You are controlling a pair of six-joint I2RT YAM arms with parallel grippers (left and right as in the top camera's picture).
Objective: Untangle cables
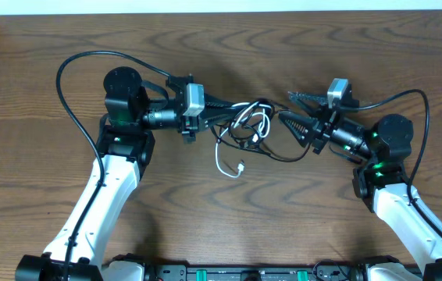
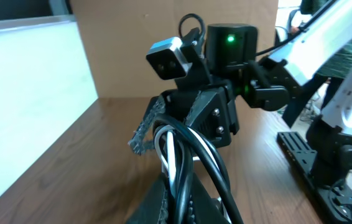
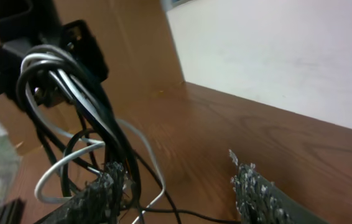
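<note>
**Cables** [image 1: 249,122]: one tangled bundle at mid-table, between the two grippers. Mostly black strands plus one white cable [image 1: 222,159]. The L end of the bundle is held up off the wood, and the rest hangs above the table [image 1: 205,226]. The white cable loops out of the bundle toward the near edge. Its plug end hangs above the wood, apart from the black strands. One black loop hangs in the air just below the R gripper.

**L gripper** [image 1: 219,108]: clenched on the cables.
- L wrist view: white and black strands run together out from between the closed fingers.
- R wrist view: the same strands fan down from the clamp point.
- Several strands are in the grip at once; the exact no. cannot be told.

**R gripper** [image 1: 290,112]: jaws apart, nothing grasped. It faces the L gripper across the bundle, at the bundle's R end.
- R wrist view: one finger [image 3: 101,190] has black strands lying against it.
- The other finger [image 3: 257,186] stands apart from the cables, over bare wood.
- A white strand shows in the gap between the fingers, ungripped.

**Arms:** both reach in from the near edge, w/ thick black wires [image 1: 73,70] arcing off each arm, separate from the bundle.
</note>
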